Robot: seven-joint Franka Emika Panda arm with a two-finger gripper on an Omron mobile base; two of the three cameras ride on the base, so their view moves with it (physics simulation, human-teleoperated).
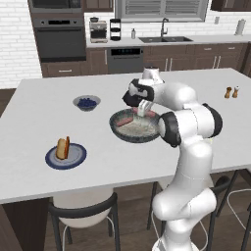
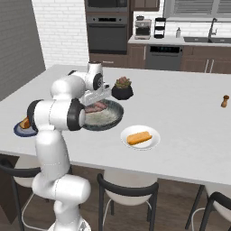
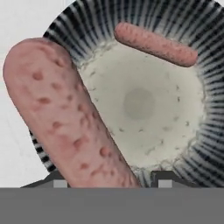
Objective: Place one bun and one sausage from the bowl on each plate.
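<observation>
Even, bright light filled the rendered kitchen, leaving the pale bench (image 1: 196, 117) almost shadowless, with only faint soft shading under the bowl (image 1: 117, 131) and the plates. No glare showed on the white arm, whose underside shaded to grey. Both base views looked soft and low in detail, with blocky edges. In the hand view the near sausage (image 3: 65, 118) loomed large and slightly blurred.

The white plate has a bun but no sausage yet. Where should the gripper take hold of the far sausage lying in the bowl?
Grip the far sausage at its middle, coming from above, jaws across its narrow width: it lies flat on the bowl's sloped side, both long flanks clear.
</observation>
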